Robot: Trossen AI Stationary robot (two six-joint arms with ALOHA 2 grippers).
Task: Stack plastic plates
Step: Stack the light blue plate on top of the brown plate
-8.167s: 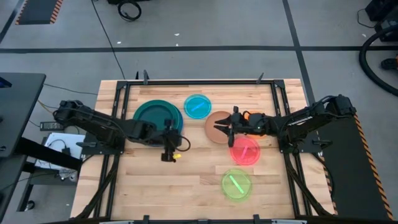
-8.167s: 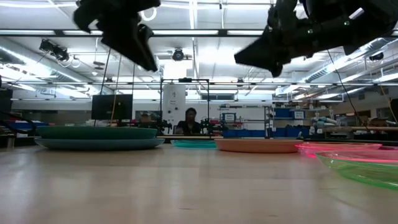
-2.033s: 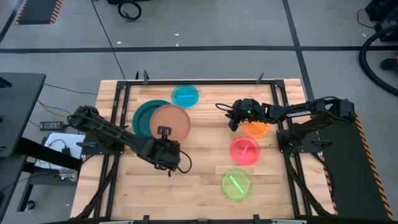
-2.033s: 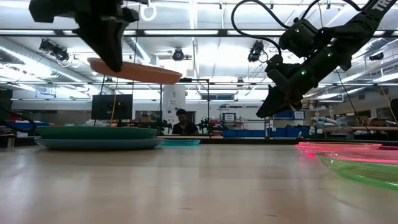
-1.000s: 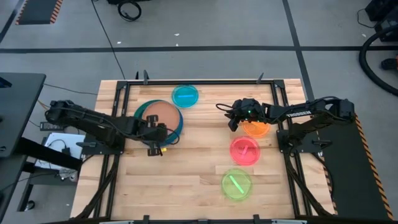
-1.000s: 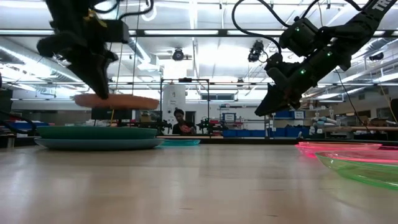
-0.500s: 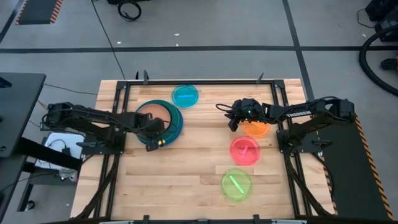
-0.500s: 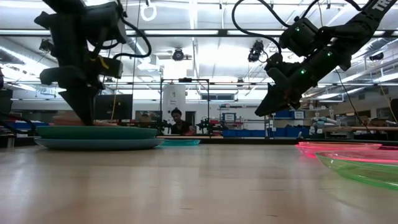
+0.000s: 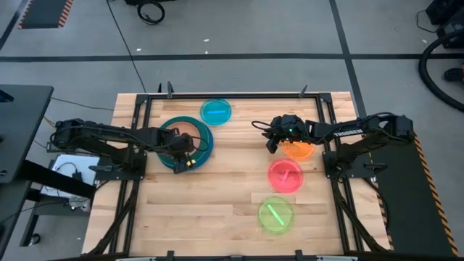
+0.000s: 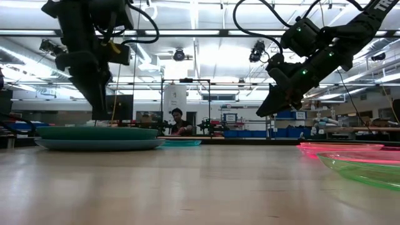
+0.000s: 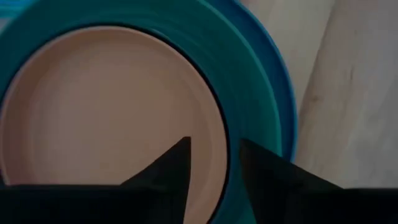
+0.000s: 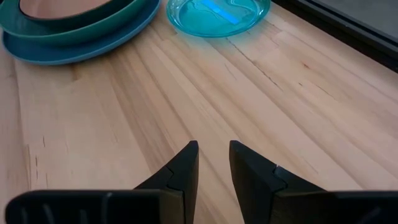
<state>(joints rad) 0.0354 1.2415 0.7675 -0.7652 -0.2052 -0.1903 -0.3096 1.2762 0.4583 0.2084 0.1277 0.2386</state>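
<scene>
The brown plate (image 9: 190, 132) lies flat inside the teal and blue plates (image 9: 206, 148), stacked near the table's left far part. My left gripper (image 9: 183, 154) is open just above the brown plate's near rim (image 11: 219, 143), one finger over the plate's inside and one outside, without touching it. In the low view the brown plate is hidden behind the stack's rim (image 10: 97, 137). My right gripper (image 9: 271, 143) hovers narrowly open beside the orange plate (image 9: 299, 151). The cyan (image 9: 216, 111), pink (image 9: 286, 175) and lime (image 9: 275, 214) plates lie singly on the table.
The wooden table (image 9: 217, 196) has a black frame along its edges. Bare wood lies between the stack and the small plates on the right. My right wrist view shows the cyan plate (image 12: 217, 12) and the stack (image 12: 74, 31) ahead. A person sits far behind the table (image 10: 178, 122).
My left gripper has put the brown plate, which lay on the table to the right of the stack, into it. The plate now lies flat inside the teal plate, below its rim in the low view. My right arm has moved lower.
</scene>
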